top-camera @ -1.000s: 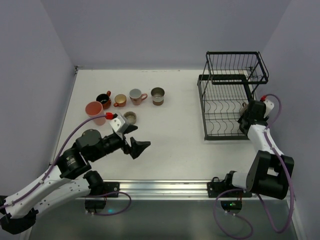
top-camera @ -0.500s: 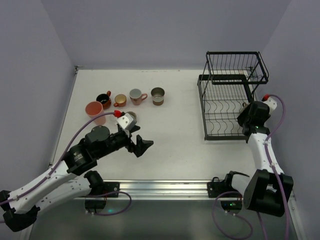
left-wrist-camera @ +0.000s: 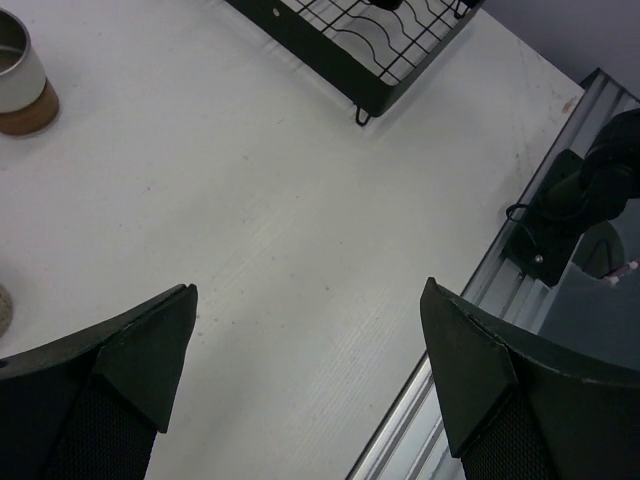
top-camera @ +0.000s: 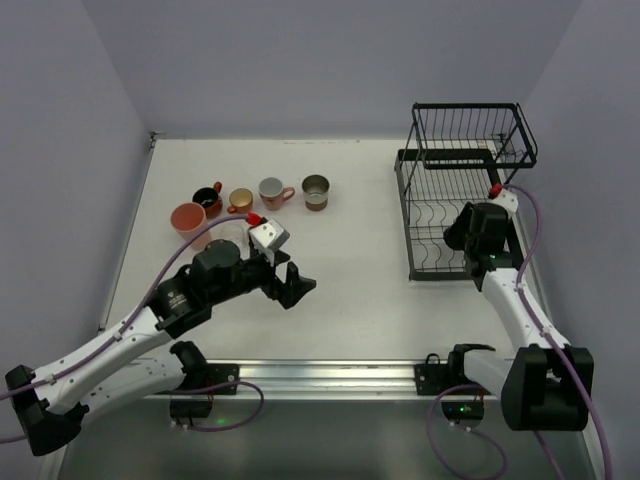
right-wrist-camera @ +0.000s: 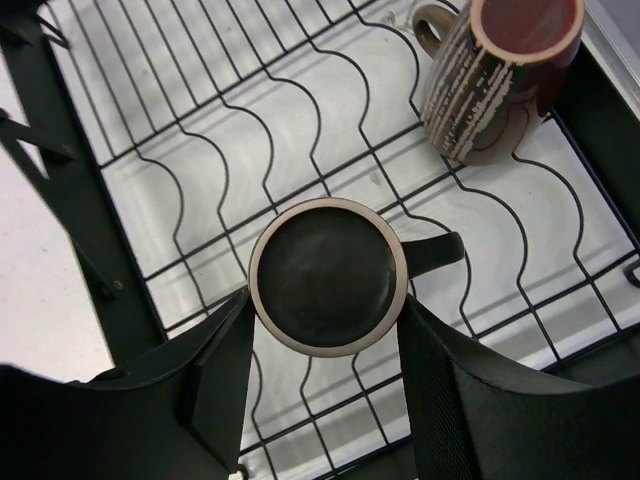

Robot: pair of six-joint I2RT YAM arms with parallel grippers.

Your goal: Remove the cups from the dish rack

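Note:
My right gripper (right-wrist-camera: 325, 335) is shut on a dark brown/black mug (right-wrist-camera: 328, 275), a finger on each side of it, over the wavy wires of the black dish rack's lower tray (right-wrist-camera: 200, 150). A brown striped mug (right-wrist-camera: 495, 80) stands in the tray's corner beyond it. In the top view the right gripper (top-camera: 462, 232) is over the rack (top-camera: 465, 150) and hides the held mug. My left gripper (top-camera: 293, 285) is open and empty above bare table, as the left wrist view (left-wrist-camera: 310, 300) shows.
Cups stand on the table at the far left: salmon pink (top-camera: 188, 220), dark (top-camera: 208, 199), orange (top-camera: 240, 200), grey (top-camera: 272, 190), olive-brown (top-camera: 315, 190). The rack's corner (left-wrist-camera: 370, 40) and the table's front rail (left-wrist-camera: 480, 290) show in the left wrist view.
My right gripper has swung left over the rack's lower tray with the dark mug. My left arm has reached further right and forward, now covering the cream cup.

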